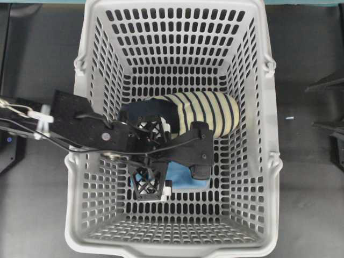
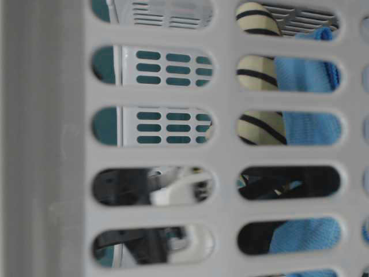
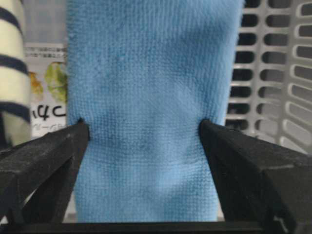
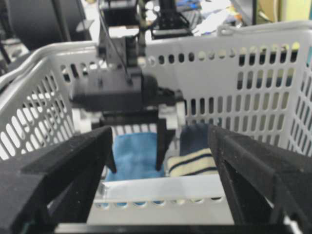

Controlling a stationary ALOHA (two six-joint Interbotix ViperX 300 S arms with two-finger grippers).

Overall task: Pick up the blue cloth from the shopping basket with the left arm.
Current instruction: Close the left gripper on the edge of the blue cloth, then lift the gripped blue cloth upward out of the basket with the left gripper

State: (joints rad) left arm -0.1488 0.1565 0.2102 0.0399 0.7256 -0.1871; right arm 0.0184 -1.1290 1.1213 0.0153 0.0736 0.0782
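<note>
The blue cloth (image 1: 181, 181) lies on the floor of the light-grey shopping basket (image 1: 269, 161), mostly hidden under my left arm. My left gripper (image 1: 166, 158) reaches down into the basket, open. In the left wrist view its black fingers (image 3: 58, 156) straddle the cloth (image 3: 146, 73) and touch both side edges, denting them slightly. The right wrist view shows the same straddle around the cloth (image 4: 134, 153). My right gripper (image 4: 160, 139) is open and empty, outside the basket's near rim (image 4: 161, 190).
A navy and cream-striped rolled garment (image 1: 207, 113) lies right beside the cloth, towards the basket's far end. A printed packet (image 3: 46, 87) shows between the garment and the cloth. The slotted basket walls (image 2: 225, 150) stand close on all sides.
</note>
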